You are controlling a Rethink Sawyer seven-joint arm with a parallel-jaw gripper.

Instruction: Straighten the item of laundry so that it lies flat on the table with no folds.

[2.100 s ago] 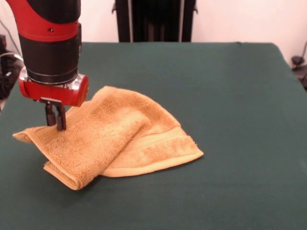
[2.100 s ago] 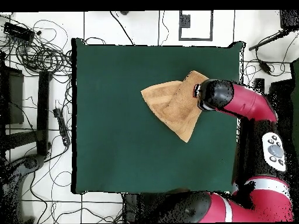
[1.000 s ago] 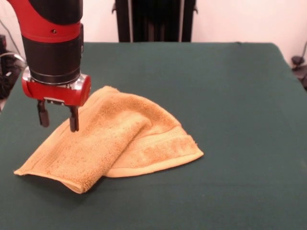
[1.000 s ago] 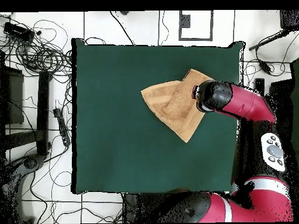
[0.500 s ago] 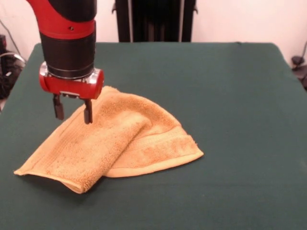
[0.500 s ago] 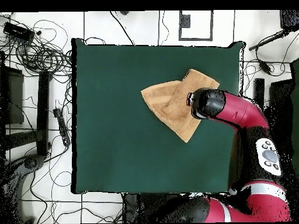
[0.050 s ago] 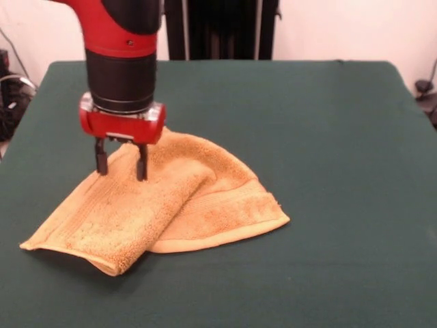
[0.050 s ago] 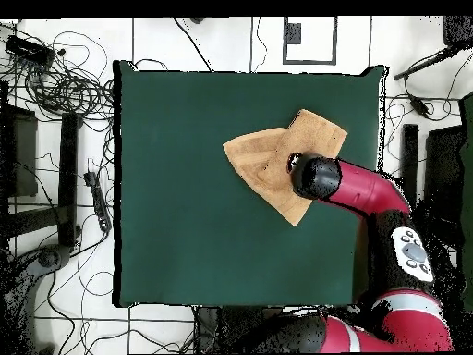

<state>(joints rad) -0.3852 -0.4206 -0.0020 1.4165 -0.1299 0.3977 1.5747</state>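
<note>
Yellow-orange towel [image 7: 164, 205] lies folded on green table [image 7: 328, 137], cables [image 8: 65, 83] beyond.

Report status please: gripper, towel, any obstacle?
Gripper open, empty, above the cloth. Yellow-orange terry-cloth towel folded over itself, not flat on the dark green cloth-covered table. Nothing in the way.

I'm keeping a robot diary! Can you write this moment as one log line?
end effector: open, empty, over towel | towel: folded over, not flat | table: green cloth | task: unfinished
</note>
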